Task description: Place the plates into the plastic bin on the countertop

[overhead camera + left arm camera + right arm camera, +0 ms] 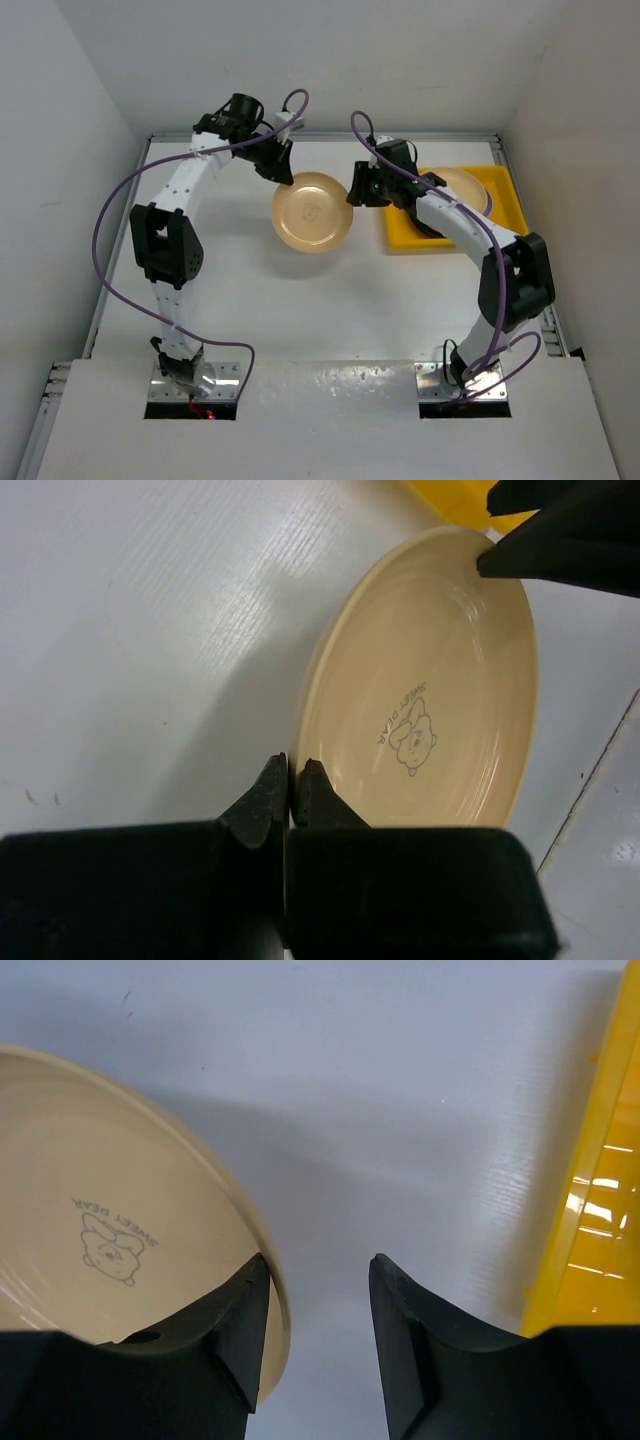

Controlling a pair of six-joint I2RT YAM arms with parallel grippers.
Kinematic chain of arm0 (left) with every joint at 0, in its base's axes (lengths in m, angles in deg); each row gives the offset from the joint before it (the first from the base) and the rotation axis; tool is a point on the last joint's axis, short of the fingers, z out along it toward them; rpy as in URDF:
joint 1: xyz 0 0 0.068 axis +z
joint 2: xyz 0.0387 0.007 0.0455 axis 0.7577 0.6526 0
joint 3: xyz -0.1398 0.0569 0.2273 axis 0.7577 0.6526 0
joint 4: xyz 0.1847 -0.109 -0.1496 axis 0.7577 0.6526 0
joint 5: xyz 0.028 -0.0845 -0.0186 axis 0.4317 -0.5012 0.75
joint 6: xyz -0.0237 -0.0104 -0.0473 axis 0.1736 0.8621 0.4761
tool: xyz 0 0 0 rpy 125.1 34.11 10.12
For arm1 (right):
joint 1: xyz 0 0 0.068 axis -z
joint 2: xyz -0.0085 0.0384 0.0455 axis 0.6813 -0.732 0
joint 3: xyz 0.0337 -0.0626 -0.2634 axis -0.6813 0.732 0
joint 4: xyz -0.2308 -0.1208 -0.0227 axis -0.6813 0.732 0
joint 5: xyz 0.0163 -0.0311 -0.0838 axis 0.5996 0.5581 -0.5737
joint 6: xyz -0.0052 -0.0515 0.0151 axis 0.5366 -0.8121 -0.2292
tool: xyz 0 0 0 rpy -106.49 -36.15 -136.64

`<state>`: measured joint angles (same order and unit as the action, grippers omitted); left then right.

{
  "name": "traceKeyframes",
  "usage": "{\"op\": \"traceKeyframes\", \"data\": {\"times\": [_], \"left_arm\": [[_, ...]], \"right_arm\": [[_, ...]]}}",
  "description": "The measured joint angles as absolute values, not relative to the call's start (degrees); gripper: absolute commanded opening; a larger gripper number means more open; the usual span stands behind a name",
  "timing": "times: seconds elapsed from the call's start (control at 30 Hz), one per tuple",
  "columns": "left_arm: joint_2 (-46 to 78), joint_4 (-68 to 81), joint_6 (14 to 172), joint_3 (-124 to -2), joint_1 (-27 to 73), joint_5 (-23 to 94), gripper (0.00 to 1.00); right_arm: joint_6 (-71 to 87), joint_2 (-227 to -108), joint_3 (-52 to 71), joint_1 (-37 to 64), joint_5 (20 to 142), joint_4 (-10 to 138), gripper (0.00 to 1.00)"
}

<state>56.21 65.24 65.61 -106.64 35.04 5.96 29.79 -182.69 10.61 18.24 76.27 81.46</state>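
The plate (313, 212) was round, so it had no long axis; I saw it face-up, its hollow toward the overhead camera. It was pale orange with faint rings and a small bear drawing lettered "SWEET BEAR" at its centre. It hung above the countertop (250, 300), left of the plastic bin (503, 200). The left gripper (292, 778) was clamped on its far-left rim. The right gripper (318, 1275) straddled the opposite rim with jaws apart, one finger against the inner face, the other clear.
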Motion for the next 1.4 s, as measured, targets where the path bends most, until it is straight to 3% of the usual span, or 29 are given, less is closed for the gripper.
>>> {"op": "traceKeyframes", "data": {"times": [0.07, 0.13, 0.2, 0.33, 0.4, 0.6, 0.63, 0.67, 0.73, 0.77, 0.83, 0.87, 1.13, 1.4], "left_arm": [[56.21, 65.26, 65.59, -106.75, 35.04, 5.72, 0.0], [56.21, 65.28, 65.59, -106.75, 35.04, 5.61, 0.0], [56.26, 65.22, 65.61, -106.75, 35.04, 5.42, 0.0], [56.41, 65.22, 65.59, -106.77, 35.04, 5.4, 0.0], [56.48, 65.22, 65.61, -106.77, 35.06, 5.22, 0.0], [56.74, 64.8, 65.67, -106.77, 35.06, 4.48, 0.0], [56.85, 64.8, 65.7, -106.77, 35.06, 4.33, 0.04], [56.91, 64.8, 65.72, -106.77, 35.06, 4.26, 0.2], [57.13, 64.76, 65.72, -106.77, 35.04, 3.82, 0.63], [57.15, 64.72, 65.7, -106.77, 35.04, 3.25, 0.7], [57.15, 64.8, 65.98, -106.77, 35.04, 2.99, 0.94], [57.15, 64.78, 66.24, -106.75, 35.04, 2.97, 1.0], [57.96, 64.74, 66.96, -107.79, 36.05, 4.63, 1.0], [57.96, 64.26, 66.92, -107.49, 38.95, 9.37, 1.0]], "right_arm": [[30.34, -183.61, 10.76, 18.39, 77.19, 81.11, 0.4], [30.79, -184.33, 10.76, 18.48, 78.13, 80.65, 0.21], [31.49, -184.77, 10.76, 18.46, 79.33, 80.0, 0.11], [32.35, -184.83, 11.02, 18.59, 81.65, 79.17, 0.11], [32.5, -184.83, 11.68, 18.87, 82.94, 78.12, 0.02], [31.71, -184.83, 13.91, 19.24, 85.96, 76.46, 0.0], [31.56, -184.83, 14.39, 19.24, 86.26, 76.02, 0.0], [31.36, -184.77, 14.94, 19.24, 86.41, 75.56, 0.0], [31.21, -184.05, 16.75, 19.31, 86.39, 74.14, 0.0], [31.54, -183.28, 17.93, 19.53, 86.37, 73.35, 0.0], [32.98, -180.66, 21.08, 21.28, 86.57, 72.5, 0.0], [33.64, -179.26, 22.45, 22.65, 86.57, 71.98, 0.0], [38.95, -170.87, 25.8, 35.53, 84.58, 71.82, 0.0], [43.3, -167.22, 25.95, 58.87, 75.36, 77.14, 0.0]]}}
